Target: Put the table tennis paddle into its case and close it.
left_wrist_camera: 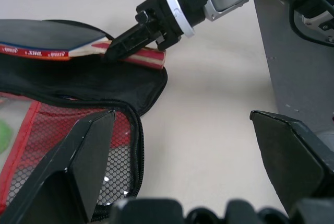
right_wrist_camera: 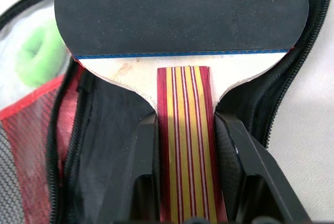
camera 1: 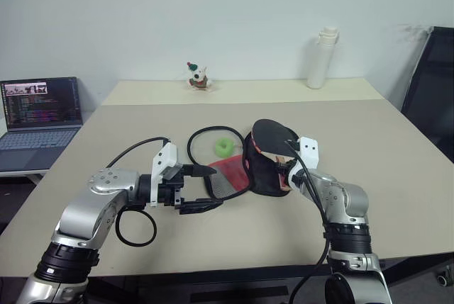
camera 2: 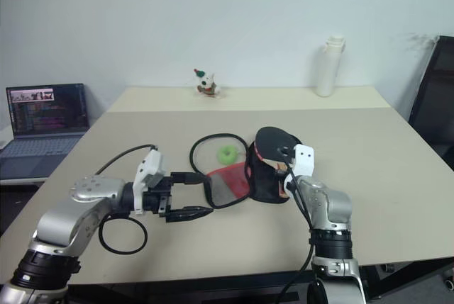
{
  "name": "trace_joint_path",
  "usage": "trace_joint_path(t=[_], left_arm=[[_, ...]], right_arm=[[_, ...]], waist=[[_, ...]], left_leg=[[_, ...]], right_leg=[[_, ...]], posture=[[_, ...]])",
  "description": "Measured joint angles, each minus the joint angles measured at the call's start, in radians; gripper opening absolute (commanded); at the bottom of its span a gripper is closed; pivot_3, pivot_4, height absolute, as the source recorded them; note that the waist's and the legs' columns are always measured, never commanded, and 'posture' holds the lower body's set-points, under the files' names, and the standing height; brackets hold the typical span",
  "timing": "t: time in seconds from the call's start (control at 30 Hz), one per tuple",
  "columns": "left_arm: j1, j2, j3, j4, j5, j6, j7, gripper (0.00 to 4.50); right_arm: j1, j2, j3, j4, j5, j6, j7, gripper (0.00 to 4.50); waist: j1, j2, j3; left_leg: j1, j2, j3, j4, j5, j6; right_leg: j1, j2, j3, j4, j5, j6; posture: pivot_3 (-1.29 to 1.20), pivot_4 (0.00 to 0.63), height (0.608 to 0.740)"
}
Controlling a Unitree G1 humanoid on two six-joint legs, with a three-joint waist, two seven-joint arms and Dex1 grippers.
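I have the table tennis paddle [right_wrist_camera: 180,15] by its striped wooden handle, my right claw [right_wrist_camera: 186,145] pinched on either side of it, and the black face is poised over the open case [camera 1: 266,176], which lies unzipped on the bench [camera 1: 369,148] in front of me. From my right wrist I can see the blade framed by the zip line on both sides, so it looks lined up with the mouth of the pouch, though I cannot tell whether the blade rests on the fabric or hangs just above it. The mesh flap [left_wrist_camera: 31,140] is folded out toward my left, with the small green ring [camera 1: 225,147] lying beside it inside the loop of the zip edge. My left claw [camera 1: 195,189] is spread wide and holds nothing, sitting just beside the flap's near edge. So I judge this to be the insertion step, partly done. Next I should lay the paddle flat in the black half and let go of the handle, then bring my left claw onto the flap to fold it over before any zipping. The soft fabric may bunch or slide, so I would steady it.
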Motion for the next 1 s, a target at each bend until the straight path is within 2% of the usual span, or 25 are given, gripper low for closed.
trace_joint_path(t=[0.43,0.47,0.53,0.73,1.0], left_arm=[[0.001,0.001,0.000,0.000,0.001,0.000,-0.001,4.50],[0.001,0.002,0.000,0.000,0.001,0.000,-0.001,4.50],[0.004,0.002,0.000,0.000,0.001,0.000,-0.001,4.50],[0.012,0.003,0.000,0.000,0.001,0.000,-0.001,4.50],[0.018,0.004,0.000,-0.001,0.001,0.000,0.000,4.50]], right_arm=[[-0.026,0.030,-0.002,0.066,-0.009,-0.062,-0.046,1.06],[-0.027,0.031,-0.002,0.069,-0.011,-0.067,-0.049,1.77],[-0.027,0.031,-0.002,0.074,-0.016,-0.076,-0.055,2.28],[-0.027,0.028,0.006,0.072,-0.029,-0.090,-0.065,4.42],[0.008,0.009,0.034,0.001,-0.029,-0.096,-0.021,4.47]], waist=[[0.001,0.000,0.000],[0.001,0.000,0.000],[0.001,0.000,0.000],[0.001,0.000,0.000],[0.001,0.000,0.000]], left_leg=[[0.000,0.000,0.000,0.000,0.000,0.000],[0.000,0.000,0.000,0.000,0.000,0.000],[0.000,0.000,0.000,0.000,0.000,0.000],[0.000,0.000,0.000,0.000,0.000,0.000],[0.000,0.000,0.000,0.000,0.000,0.000]], right_leg=[[0.000,0.000,0.000,0.000,0.000,0.001],[0.000,0.000,0.000,0.000,0.000,0.001],[0.000,0.000,0.000,0.000,0.000,0.001],[0.000,0.000,0.000,0.000,-0.001,0.001],[0.000,0.000,0.000,0.000,-0.001,0.001]], posture=[[0.00,0.150,0.740],[0.00,0.150,0.740],[0.00,0.150,0.740],[0.00,0.150,0.740],[0.00,0.150,0.740]])
